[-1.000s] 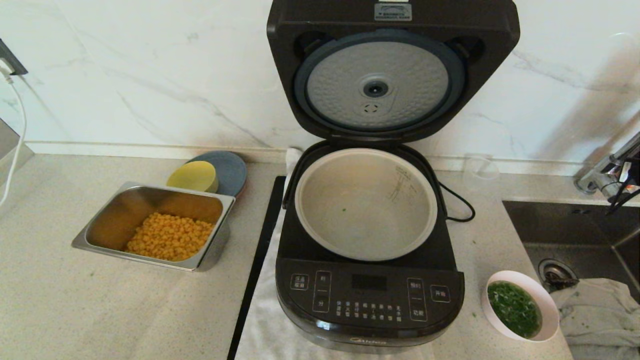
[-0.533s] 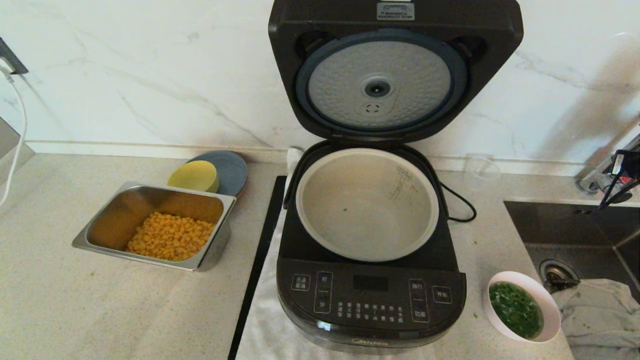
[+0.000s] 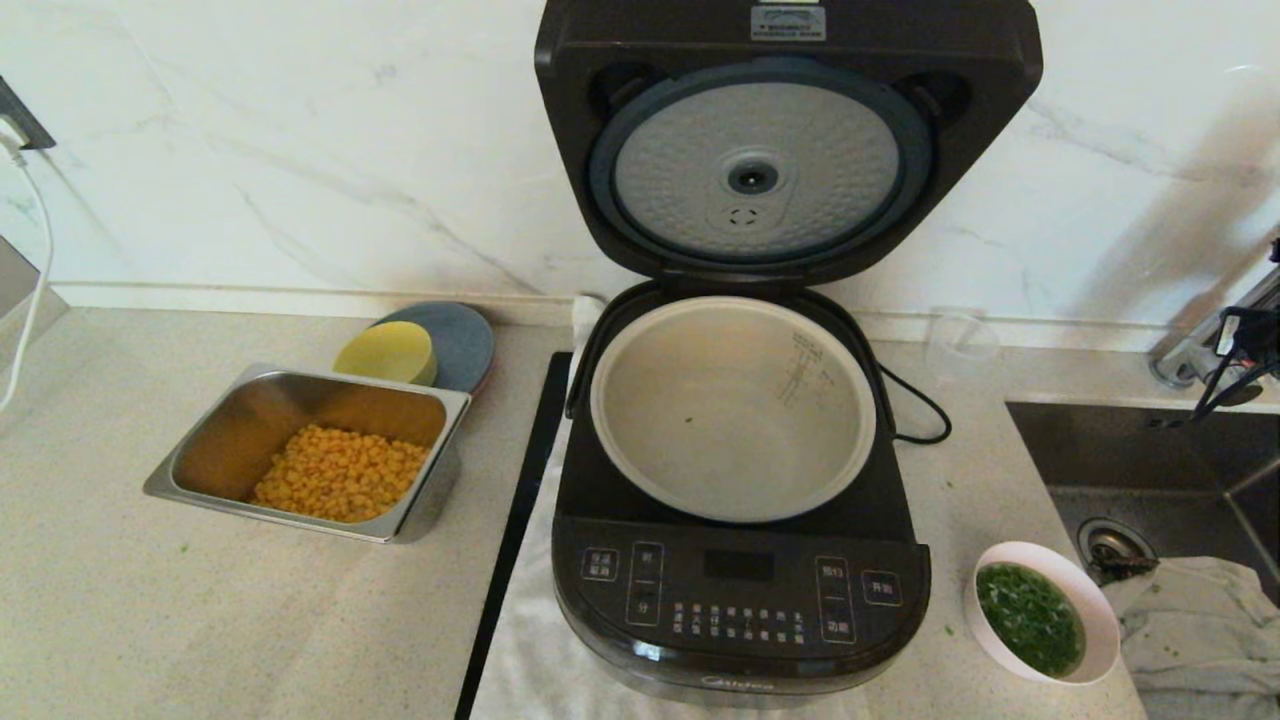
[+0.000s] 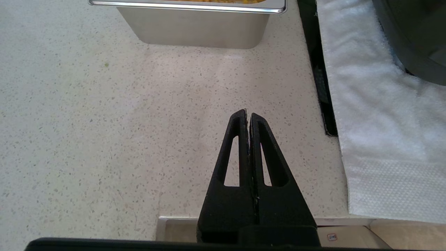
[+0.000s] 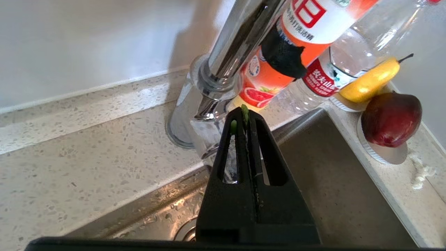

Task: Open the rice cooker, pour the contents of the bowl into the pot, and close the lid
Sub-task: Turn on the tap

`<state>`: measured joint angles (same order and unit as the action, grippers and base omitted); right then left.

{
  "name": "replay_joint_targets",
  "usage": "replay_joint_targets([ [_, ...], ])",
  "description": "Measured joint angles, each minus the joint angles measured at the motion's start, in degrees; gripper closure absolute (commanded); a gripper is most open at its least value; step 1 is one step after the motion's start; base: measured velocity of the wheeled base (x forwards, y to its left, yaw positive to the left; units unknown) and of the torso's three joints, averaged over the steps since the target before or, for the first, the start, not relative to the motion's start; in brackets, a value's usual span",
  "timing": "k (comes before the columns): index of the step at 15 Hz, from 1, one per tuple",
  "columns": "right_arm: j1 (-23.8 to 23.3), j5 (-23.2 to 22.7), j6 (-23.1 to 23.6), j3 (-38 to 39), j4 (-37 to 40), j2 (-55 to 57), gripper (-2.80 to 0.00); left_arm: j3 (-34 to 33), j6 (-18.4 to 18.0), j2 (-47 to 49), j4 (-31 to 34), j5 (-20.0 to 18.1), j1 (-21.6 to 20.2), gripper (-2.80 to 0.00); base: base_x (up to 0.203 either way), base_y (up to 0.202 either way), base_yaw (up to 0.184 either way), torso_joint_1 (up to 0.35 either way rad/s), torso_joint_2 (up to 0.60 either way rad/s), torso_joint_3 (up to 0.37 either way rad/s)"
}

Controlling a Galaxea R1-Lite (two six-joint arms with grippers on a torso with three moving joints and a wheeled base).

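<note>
The black rice cooker [image 3: 740,590] stands open in the middle of the counter, its lid [image 3: 785,40] raised upright and showing the dimpled silver underside. Its pale pot [image 3: 730,420] holds only a green speck or two. To the cooker's right, near the front edge, the small white bowl [image 3: 1100,620] sits with chopped green contents [image 3: 1030,617] in liquid. My right gripper [image 5: 245,116] is shut over the sink by the tap [image 5: 216,83], well away from the bowl, with green bits stuck at its tips. My left gripper [image 4: 248,114] is shut and empty above bare counter.
A steel tray [image 3: 300,400] of corn [image 3: 340,485], a yellow dish [image 3: 385,352] and a grey plate [image 3: 460,335] sit left of the cooker. The sink [image 3: 1150,450] with a cloth [image 3: 1200,620] is right. Bottles [image 5: 278,52] and fruit [image 5: 390,118] line the sink's edge.
The right arm's black parts at the far right edge have shifted slightly near the tap. Cooker, bowl and tray have not moved.
</note>
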<state>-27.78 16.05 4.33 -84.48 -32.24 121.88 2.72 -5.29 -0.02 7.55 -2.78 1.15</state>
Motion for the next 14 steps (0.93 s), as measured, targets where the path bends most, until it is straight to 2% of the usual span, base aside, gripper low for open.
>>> replay_joint_targets([
  [14, -0.83, 0.29, 0.35, -3.19, 0.33, 1.35, 0.0, 0.0, 0.03, 0.0, 0.0, 0.0, -0.02, 0.0, 0.0, 0.0, 0.0, 0.0, 0.0, 0.0],
])
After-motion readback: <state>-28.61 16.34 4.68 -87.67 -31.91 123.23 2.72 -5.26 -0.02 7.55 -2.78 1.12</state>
